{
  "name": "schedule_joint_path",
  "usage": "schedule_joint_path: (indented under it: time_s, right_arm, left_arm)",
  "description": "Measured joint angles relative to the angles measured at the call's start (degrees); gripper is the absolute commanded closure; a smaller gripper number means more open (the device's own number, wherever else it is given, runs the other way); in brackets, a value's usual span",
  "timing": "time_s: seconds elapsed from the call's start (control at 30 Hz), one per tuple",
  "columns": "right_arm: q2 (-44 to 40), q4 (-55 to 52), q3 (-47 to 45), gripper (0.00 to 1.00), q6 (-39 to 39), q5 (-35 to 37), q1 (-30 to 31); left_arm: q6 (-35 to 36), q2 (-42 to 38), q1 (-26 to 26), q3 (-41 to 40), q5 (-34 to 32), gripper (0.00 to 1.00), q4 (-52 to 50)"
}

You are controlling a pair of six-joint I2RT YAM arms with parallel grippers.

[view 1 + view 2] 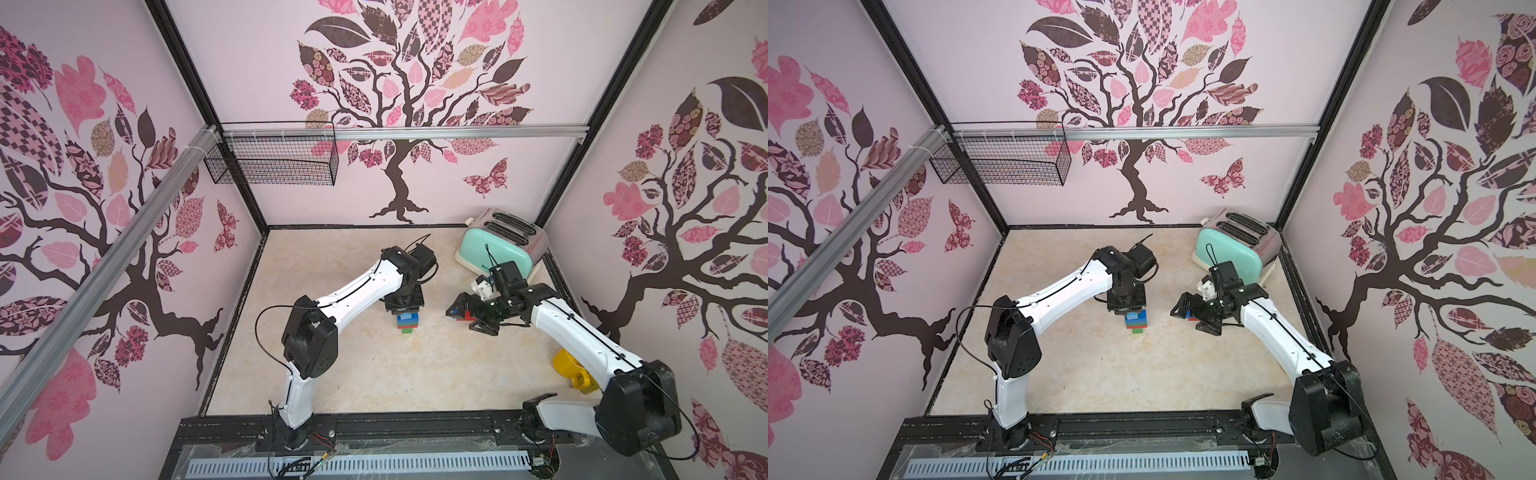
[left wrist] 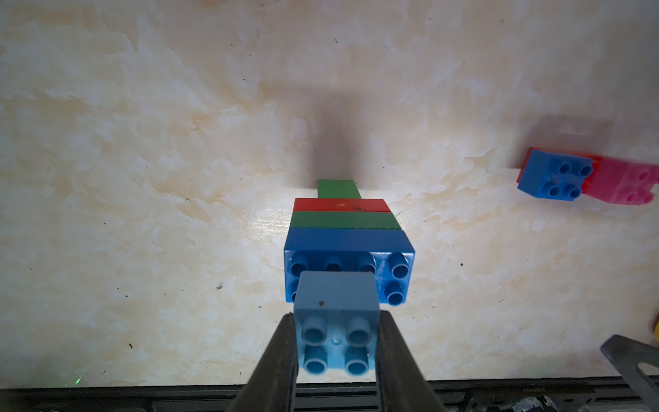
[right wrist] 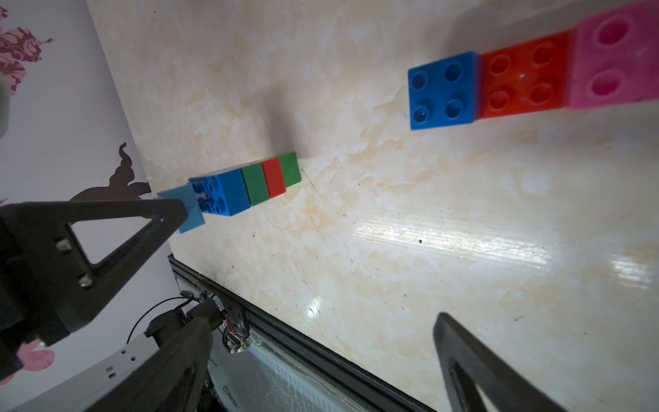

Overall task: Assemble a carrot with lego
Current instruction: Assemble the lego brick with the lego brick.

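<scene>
Yellow mug (image 1: 571, 368) sits nearest you, close to the counter's (image 1: 374, 374) right edge and partly hidden behind the right arm.

Farther in, about the middle of the counter, the carrot (image 1: 408, 323) stands upright on its small green tip. Above the tip you see a red layer, a green layer and a dark blue oblong brick (image 2: 349, 242) with its studs up. Your left tool (image 2: 337, 315) points straight down at it and pinches a light blue brick (image 2: 337, 303) by two opposite sides. That brick sits near the middle of the oblong brick's studded top and leaves studs bare at both ends. You cannot tell whether it is pressed fully home.

To the right of the carrot, apart from it and toward the right edge, three loose lego pieces lie studs up in a touching row. They are a dark blue square brick (image 3: 442, 91), a red brick (image 3: 522, 84) and a pink brick (image 3: 617, 57). Your right tool (image 1: 1192, 318) hangs over this row with its jaws spread wide, gripping nothing. In both top views its fingers partly cover the bricks.

Beyond it, a mint-green toaster (image 1: 494, 249) sits in the far right corner. A black wire basket (image 1: 274, 162) hangs on the back wall, toward the left.
</scene>
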Motion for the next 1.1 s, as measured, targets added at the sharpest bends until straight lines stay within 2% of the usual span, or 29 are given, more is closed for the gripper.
schedule_joint_path:
  time_s: [1.1]
  right_arm:
    - [0.0,0.0,0.0,0.01,0.0,0.0,-0.3]
  left_arm:
    - [0.9,1.8,0.0,1.7,-0.2,0.88,-0.5]
